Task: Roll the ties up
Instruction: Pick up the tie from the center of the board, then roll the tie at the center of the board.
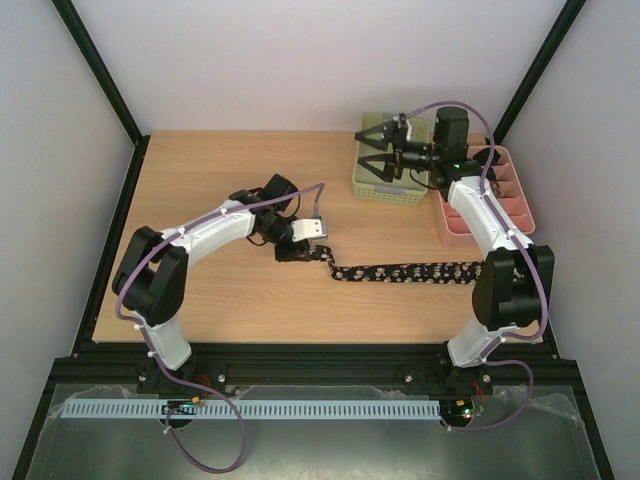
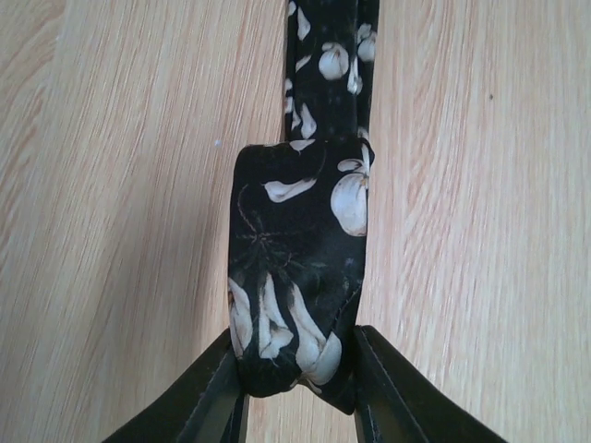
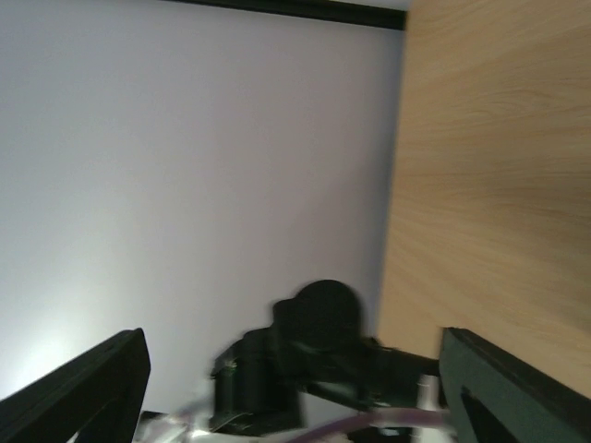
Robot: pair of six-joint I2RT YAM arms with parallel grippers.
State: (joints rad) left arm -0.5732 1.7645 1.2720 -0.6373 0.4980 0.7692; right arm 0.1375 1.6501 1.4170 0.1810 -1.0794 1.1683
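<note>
A long black tie with pale markings (image 1: 410, 271) lies flat across the table, running from the left gripper toward the right arm's base. My left gripper (image 1: 300, 250) is shut on the tie's left end, which is folded over into a loop (image 2: 300, 268) held between the fingers (image 2: 388, 388). My right gripper (image 1: 372, 150) is open and empty, raised above the green basket, pointing left. In the right wrist view its fingers (image 3: 92, 378) stand wide apart with the left arm, table and wall beyond.
A green basket (image 1: 388, 190) stands at the back right with a pink divided tray (image 1: 520, 205) beside it on the right. Dark frame posts and pale walls enclose the table (image 1: 200, 170).
</note>
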